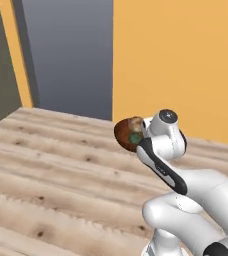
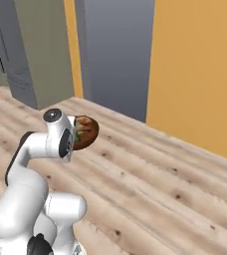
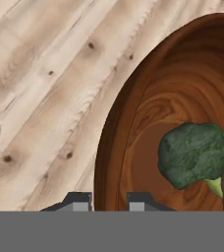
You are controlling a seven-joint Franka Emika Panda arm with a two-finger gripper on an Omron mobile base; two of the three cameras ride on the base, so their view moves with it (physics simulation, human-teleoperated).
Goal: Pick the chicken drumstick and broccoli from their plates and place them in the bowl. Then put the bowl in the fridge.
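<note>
Two base views, behind the white arm to left and right, facing forward and down over pale wooden surface [image 1: 51, 165]; shared: orange wall [image 2: 200, 69], round reddish-brown wooden bowl [image 1: 124, 134]. Hand view, pressed close above bowl rim, small green broccoli floret [image 3: 192, 153] inside.

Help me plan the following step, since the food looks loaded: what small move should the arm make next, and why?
Probably keep the bowl level and carry it toward the fridge. The tool is shut on the bowl's rim, the bowl hangs above the wooden surface, and the broccoli and chicken drumstick already sit inside it, so tilting could spill them.
</note>
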